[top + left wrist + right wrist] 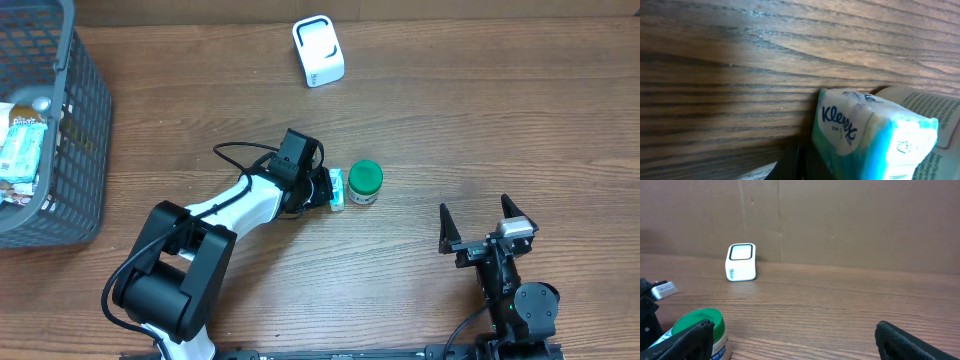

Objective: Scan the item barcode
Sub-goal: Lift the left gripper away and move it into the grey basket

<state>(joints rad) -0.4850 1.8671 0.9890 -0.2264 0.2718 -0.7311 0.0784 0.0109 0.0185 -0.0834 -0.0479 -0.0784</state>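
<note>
A small Kleenex tissue pack (pixel 338 189) is near the middle of the wooden bench (pixel 480 120). It is right beside the left hand (pixel 326 187), whose fingers are closed on nothing. A green-lidded jar (pixel 365 183) stands just beside the pack. The white scanner (pixel 318 50) stands well apart, toward the far edge. The right hand (pixel 487 222) is near the front edge, fingers spread wide, holding nothing. A grey basket (pixel 85 130) holding packets sits at the far left.

Left black-and-white arm (pixel 235 205) is stretched out low. Its gripper (pixel 330 188) is shut beside a small teal-and-white Kleenex tissue pack (pixel 338 189), which sits right at the fingertips. Right black arm (pixel 512 290) is folded in close, and its gripper (pixel 474 204) has its jaws spread wide.
</note>
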